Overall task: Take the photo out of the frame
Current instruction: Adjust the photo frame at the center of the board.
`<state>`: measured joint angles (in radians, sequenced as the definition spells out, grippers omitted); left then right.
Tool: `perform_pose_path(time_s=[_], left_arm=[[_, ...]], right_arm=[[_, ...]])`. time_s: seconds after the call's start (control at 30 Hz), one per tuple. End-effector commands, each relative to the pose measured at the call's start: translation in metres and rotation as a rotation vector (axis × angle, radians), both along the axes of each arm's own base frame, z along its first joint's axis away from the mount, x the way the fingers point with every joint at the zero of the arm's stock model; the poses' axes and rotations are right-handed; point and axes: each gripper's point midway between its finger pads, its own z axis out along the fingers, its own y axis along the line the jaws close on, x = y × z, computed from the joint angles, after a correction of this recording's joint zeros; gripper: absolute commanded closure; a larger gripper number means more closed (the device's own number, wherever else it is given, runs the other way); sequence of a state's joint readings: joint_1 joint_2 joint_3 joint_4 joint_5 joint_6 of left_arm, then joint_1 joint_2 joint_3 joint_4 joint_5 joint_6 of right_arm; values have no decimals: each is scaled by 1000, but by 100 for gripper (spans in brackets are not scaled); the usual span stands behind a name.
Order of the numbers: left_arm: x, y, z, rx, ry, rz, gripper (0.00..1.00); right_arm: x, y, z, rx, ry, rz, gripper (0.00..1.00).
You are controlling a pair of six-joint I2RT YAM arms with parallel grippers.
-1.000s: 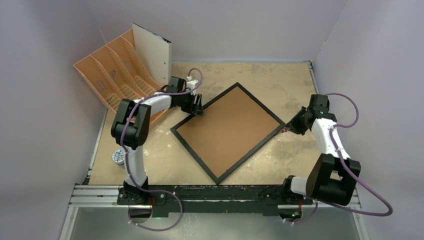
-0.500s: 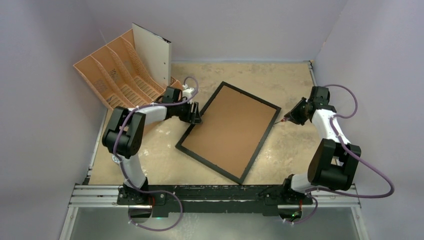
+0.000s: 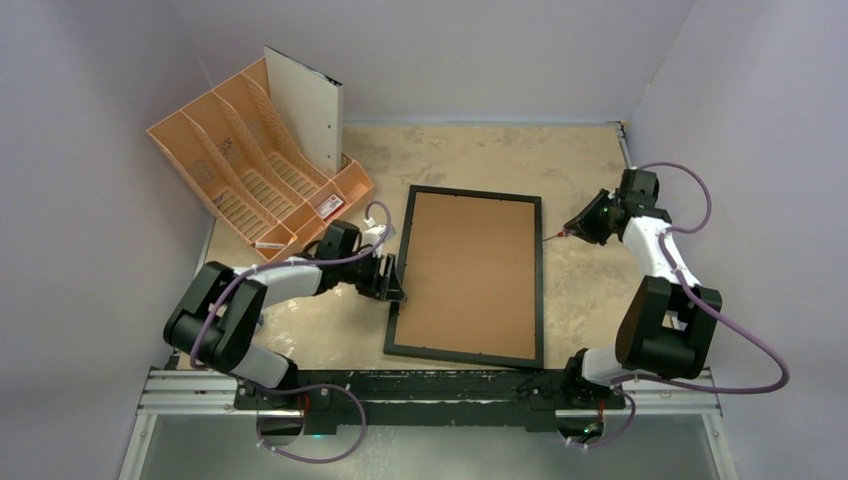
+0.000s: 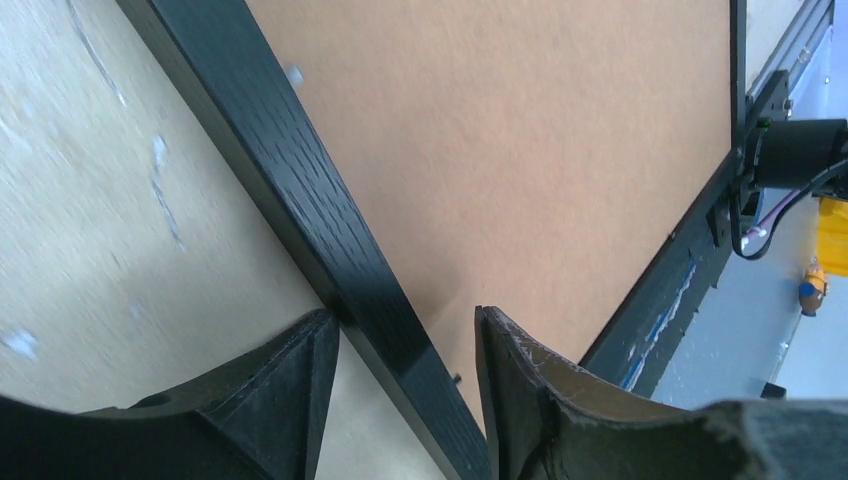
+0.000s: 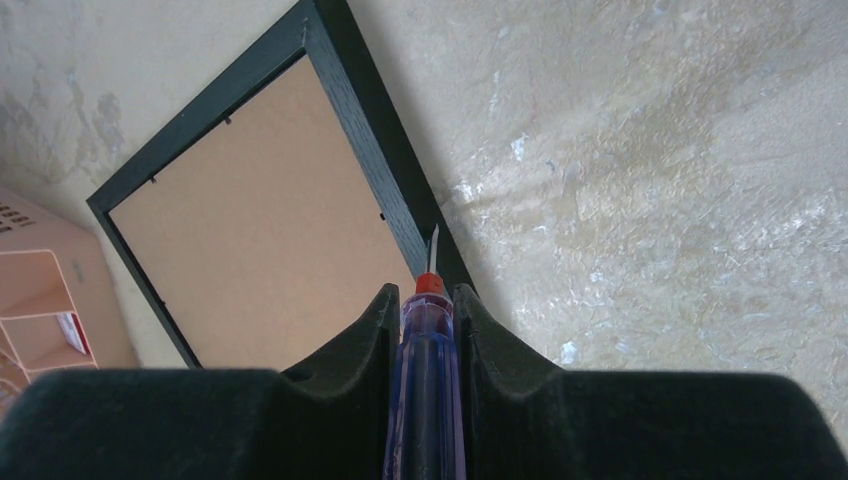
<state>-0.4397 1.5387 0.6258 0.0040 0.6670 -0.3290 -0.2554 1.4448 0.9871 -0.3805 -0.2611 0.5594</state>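
The frame (image 3: 541, 280) lies back up on the table, its brown backing board (image 3: 468, 270) facing me, long sides running near to far. The photo is hidden under that board. My left gripper (image 3: 392, 285) straddles the frame's left bar (image 4: 300, 190), which runs slantwise between its fingers and touches only the left one; the gripper (image 4: 402, 318) is partly open around it. My right gripper (image 3: 575, 228) is shut on a blue-handled screwdriver (image 5: 425, 380). The thin tip hangs just off the frame's right bar (image 5: 385, 180), near the far right corner.
An orange file organiser (image 3: 240, 170) stands at the far left with a white sheet (image 3: 305, 110) upright in it, close to the left arm's elbow. Walls close in on the left, right and back. The metal rail (image 3: 430, 390) runs along the near edge.
The left gripper has swung toward the near edge with the frame's left bar in it, turning the frame anticlockwise from a diamond to square with the table. The right gripper has barely moved.
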Motion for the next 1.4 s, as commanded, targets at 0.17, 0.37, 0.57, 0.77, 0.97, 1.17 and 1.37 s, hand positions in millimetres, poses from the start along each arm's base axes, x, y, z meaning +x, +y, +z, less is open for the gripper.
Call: perform_pose_path(time_s=[0.17,0.37,0.57,0.77,0.97,1.17,1.37], left_arm=[[-31,12,10,10,-4,58,46],[-16,18,39,24,-123,109,46],[-6,19,58,12,-191,131,45],[8,20,57,45,-223,161,45],[19,16,48,58,-208,161,45],[21,21,43,84,-206,197,45],[25,31,48,102,-228,271,45]], right_arm=[[-7,12,24,-26,-68,61,100],[-6,5,50,-84,-155,30,100],[-15,40,70,65,-238,153,100],[-23,1,53,-103,-141,-37,100],[-8,-28,33,-211,-55,-114,100],[1,-3,11,-151,-19,31,100],[-2,39,0,-130,13,170,100]])
